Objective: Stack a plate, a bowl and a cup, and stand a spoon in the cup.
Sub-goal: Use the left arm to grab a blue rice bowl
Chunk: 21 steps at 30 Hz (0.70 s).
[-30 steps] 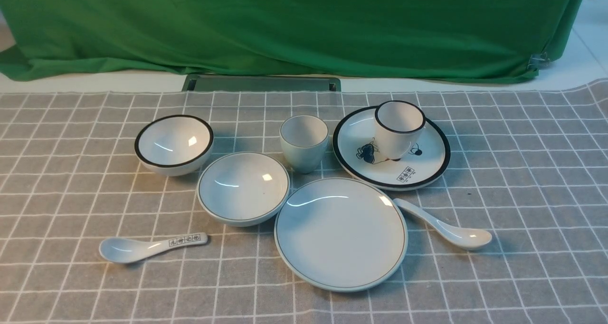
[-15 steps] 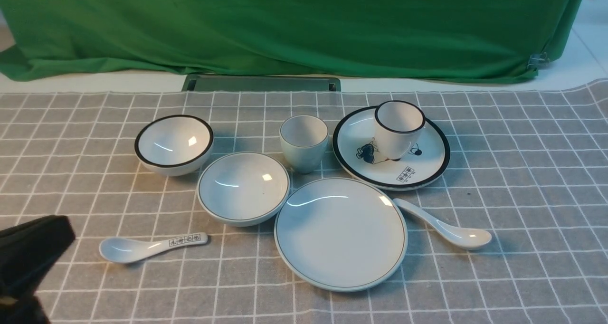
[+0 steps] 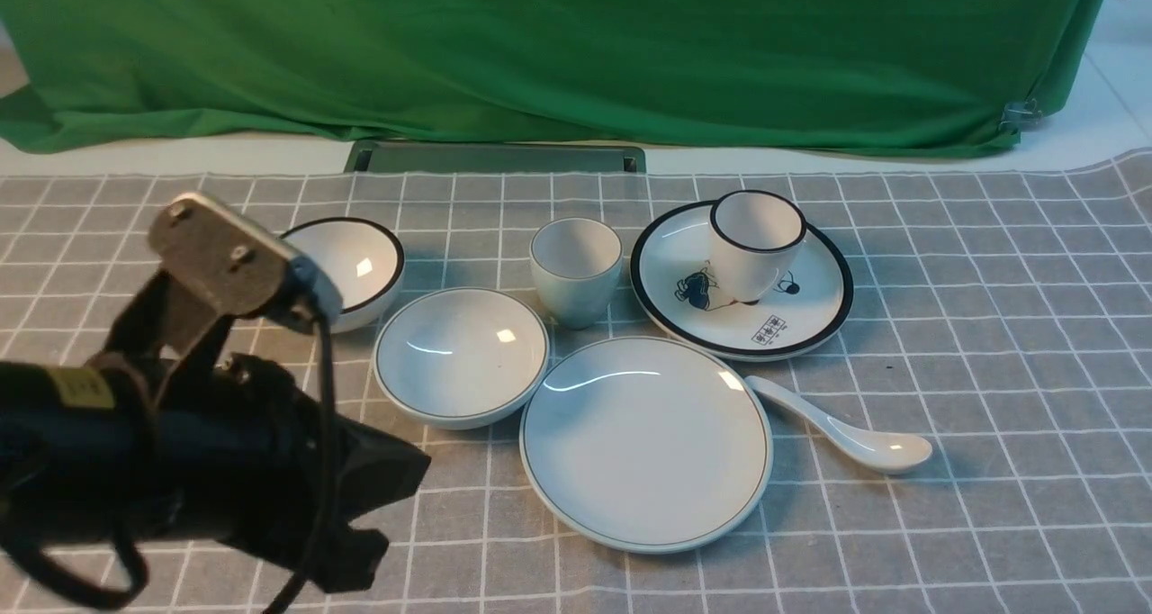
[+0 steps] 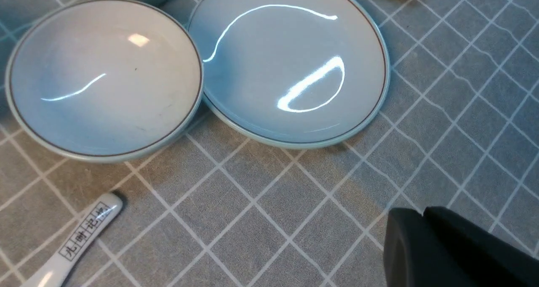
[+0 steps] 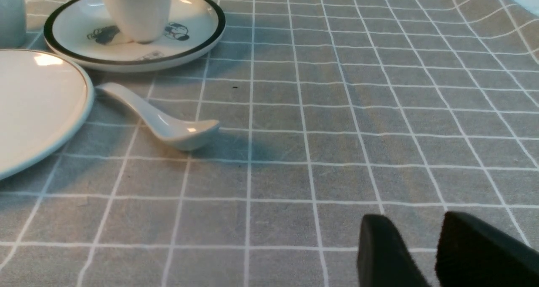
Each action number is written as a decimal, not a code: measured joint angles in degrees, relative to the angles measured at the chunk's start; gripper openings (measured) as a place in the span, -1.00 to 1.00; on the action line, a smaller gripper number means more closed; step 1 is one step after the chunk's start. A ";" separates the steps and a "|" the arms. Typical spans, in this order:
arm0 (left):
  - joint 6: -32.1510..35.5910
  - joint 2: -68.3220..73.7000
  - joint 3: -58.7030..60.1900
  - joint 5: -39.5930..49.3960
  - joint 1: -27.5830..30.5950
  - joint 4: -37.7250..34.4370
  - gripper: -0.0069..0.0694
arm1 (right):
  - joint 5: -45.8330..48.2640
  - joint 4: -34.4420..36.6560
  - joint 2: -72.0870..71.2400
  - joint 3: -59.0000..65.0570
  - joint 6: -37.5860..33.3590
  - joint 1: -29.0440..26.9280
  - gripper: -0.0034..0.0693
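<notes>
Grey checked cloth [image 3: 990, 371] carries 4 task pieces, all unstacked, before a green drape [image 3: 576, 47]. The plate [image 3: 645, 443] lies flat near the middle front, its face bare glaze. The bowl [image 3: 461, 355] sits upright just left of it, showing only light reflections inside; in the left wrist view its rim meets or slightly overlaps the plate's rim (contact cannot be confirmed). The cup [image 3: 576, 267] stands upright behind these 2, mouth up, what shows of its hollow bare. The spoon [image 3: 841, 429] lies on the cloth just right of the plate, handle tip close to the plate's edge.

A black-rimmed plate [image 3: 810, 312] with a drawing holds 1 black-rimmed cup [image 3: 756, 245], upright. A black-rimmed bowl [image 3: 360, 263] at the left rear is partly hidden by the left arm. A labelled spoon [image 4: 80, 240] lies near the bowl.

The left gripper [image 4: 423, 214] hangs over bare cloth in front of the bowl, fingers pressed together, holding nothing. The right gripper [image 5: 414, 232] is over cloth well right of the spoon, jaws parted with nothing between them.
</notes>
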 joint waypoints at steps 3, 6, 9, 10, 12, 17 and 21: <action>0.07 3.25 -1.34 -1.70 -0.23 0.77 -0.77 | 0.00 0.00 0.00 0.00 0.00 0.00 -0.24; -0.26 4.72 -1.59 -2.51 -0.23 1.28 -0.77 | 0.00 0.00 0.00 0.00 0.00 0.00 -0.24; -0.37 5.29 -1.72 -1.71 -0.23 2.30 -0.77 | 0.00 0.00 0.00 0.00 0.00 0.00 -0.24; -0.68 5.35 -1.72 -0.98 -0.23 3.05 -0.77 | -0.10 0.00 0.00 0.00 0.00 0.00 -0.24; -1.80 5.35 -1.72 0.19 -0.23 4.37 -0.77 | -1.23 0.00 0.00 0.00 0.13 0.00 -0.24; -3.10 7.47 -2.86 3.27 -0.23 7.17 -0.77 | -10.12 3.80 0.00 0.00 12.98 0.00 -0.24; -3.16 11.43 -5.87 7.37 -0.29 7.38 -0.77 | -15.77 4.59 0.00 0.00 24.58 0.00 -0.24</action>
